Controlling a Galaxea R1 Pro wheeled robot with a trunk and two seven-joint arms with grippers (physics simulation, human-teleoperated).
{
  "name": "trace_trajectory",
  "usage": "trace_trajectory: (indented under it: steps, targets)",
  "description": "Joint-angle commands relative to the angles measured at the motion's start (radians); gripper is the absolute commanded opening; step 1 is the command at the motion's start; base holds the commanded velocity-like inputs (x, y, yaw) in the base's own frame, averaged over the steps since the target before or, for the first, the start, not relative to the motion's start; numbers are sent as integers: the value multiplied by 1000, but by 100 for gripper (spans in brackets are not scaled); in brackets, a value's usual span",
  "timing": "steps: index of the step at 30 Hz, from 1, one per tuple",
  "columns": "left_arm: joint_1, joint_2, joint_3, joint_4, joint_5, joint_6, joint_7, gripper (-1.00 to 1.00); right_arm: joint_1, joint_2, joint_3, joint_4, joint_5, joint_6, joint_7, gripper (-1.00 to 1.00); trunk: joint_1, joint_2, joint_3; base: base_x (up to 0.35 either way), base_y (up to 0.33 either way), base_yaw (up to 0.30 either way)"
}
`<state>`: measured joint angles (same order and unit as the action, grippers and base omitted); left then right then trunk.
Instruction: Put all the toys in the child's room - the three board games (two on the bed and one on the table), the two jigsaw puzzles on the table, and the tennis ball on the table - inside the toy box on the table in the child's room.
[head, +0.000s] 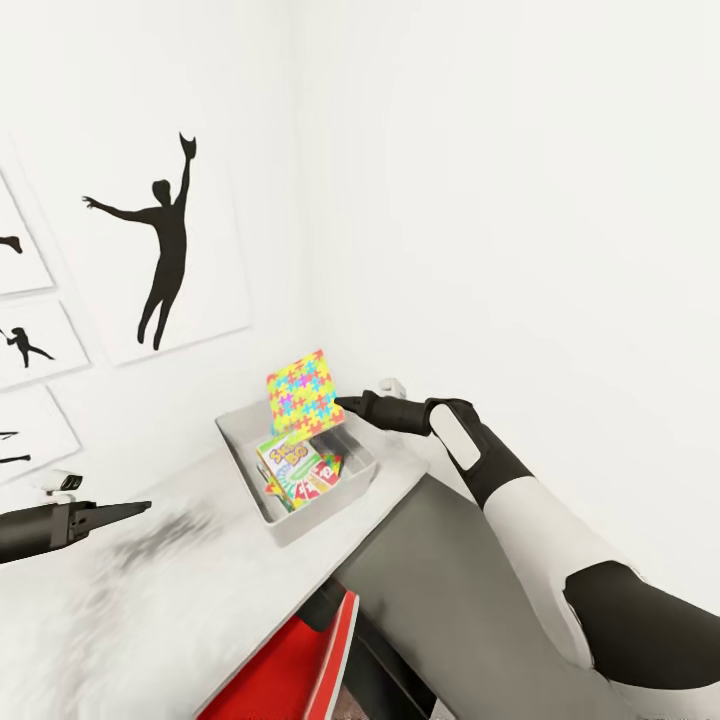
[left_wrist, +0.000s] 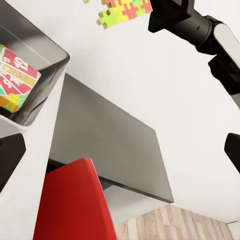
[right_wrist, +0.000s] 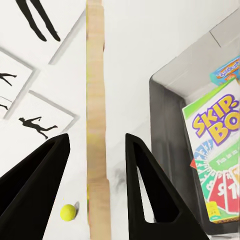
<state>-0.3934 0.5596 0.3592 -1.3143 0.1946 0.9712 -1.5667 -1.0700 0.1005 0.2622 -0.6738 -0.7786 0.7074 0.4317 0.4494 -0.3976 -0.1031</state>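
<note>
The grey toy box (head: 352, 478) stands on the pale table (head: 140, 610) near the room's corner. The SKIP-BO board game (head: 288, 462) lies inside it, with a blue game box (right_wrist: 227, 70) and colourful puzzle pieces (head: 328, 466) beside it. A jigsaw puzzle (head: 305, 392) stands tilted on edge over the box's back part. My right gripper (head: 342, 405) is at its lower right edge. In the right wrist view the slab (right_wrist: 97, 125) sits between the fingers (right_wrist: 142, 185) with a gap on each side. The tennis ball (right_wrist: 68, 212) lies on the table beyond. My left gripper (head: 135, 509) hovers open left of the box.
A red chair (head: 295, 665) stands at the table's front edge, beside the lower dark grey end section (head: 450, 570). White walls close in behind and to the right of the box. Silhouette pictures (head: 165, 240) hang on the left wall.
</note>
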Motion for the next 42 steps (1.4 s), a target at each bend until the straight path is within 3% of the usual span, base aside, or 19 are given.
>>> trace_trajectory:
  steps: [1,17,24,30,39,42]
  targets:
    - [-1,0,0,0,-1,11,-4,100,-6,0,0,4,0,3,1,-100,1,-2,-4,0,0,0]
    - [-1,-1,-3,-7,2,11,-4,100,-19,28,0,29,5,-1,1,-100,1,-2,-30,0,0,0]
    - [-1,-5,-10,-14,64,12,-4,100,-19,45,0,29,9,0,1,-100,1,-2,-42,0,0,0]
    - [-14,-7,-21,-84,153,52,-4,100,-19,49,0,28,10,0,1,-100,1,-2,-52,0,0,0]
    - [-73,-9,-40,-104,174,72,-4,100,-19,49,0,28,9,-1,2,-100,1,-2,-66,0,0,0]
    - [-83,-24,-43,-105,174,72,-4,100,-19,48,1,28,9,-1,2,-100,1,-2,-71,0,0,0]
